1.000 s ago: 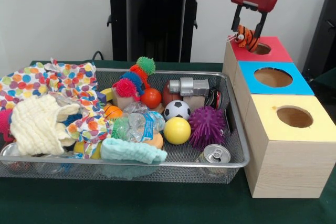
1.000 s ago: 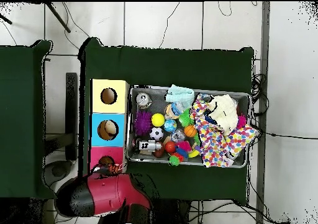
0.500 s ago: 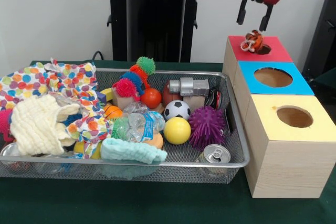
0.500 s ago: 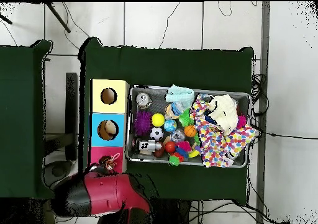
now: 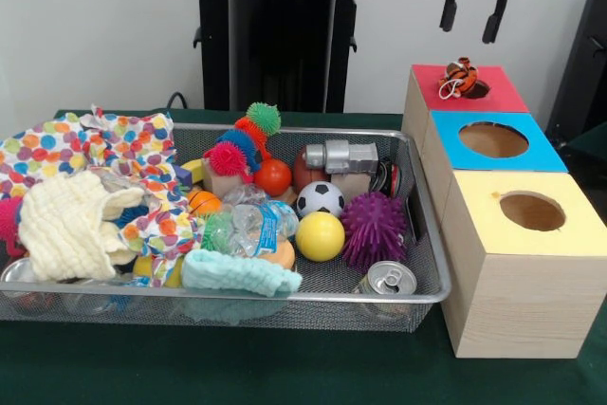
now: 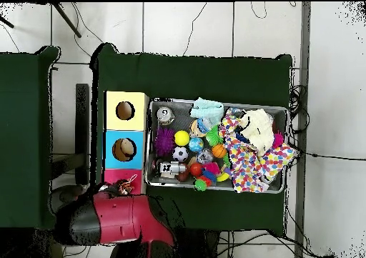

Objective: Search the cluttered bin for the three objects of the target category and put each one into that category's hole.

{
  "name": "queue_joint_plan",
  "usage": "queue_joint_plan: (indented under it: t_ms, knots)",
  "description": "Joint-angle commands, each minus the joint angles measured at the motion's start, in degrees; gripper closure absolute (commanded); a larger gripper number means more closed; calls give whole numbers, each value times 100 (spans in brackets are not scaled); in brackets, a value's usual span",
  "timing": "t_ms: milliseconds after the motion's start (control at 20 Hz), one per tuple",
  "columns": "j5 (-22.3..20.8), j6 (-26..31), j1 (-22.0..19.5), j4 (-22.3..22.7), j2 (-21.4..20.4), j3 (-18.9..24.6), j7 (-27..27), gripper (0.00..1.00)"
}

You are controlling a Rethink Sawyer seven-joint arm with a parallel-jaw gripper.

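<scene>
The small orange toy sits perched at the red box's hole rim, at its 9 o'clock, while the empty pincer hangs spread open above; nudge it in before returning to the bin.

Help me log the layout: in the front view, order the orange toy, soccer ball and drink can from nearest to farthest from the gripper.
From the gripper:
1. Orange toy, just below, at the red box's hole.
2. Soccer ball, mid-bin.
3. Drink can, the bin's front corner.
</scene>
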Motion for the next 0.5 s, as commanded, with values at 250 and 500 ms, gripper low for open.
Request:
queue_joint_plan:
  t_ms: [250,500]
  knots:
    - [210,215,-158,-296,-125,382,329,0]
    - [199,-1080,-611,242,499,759,157,0]
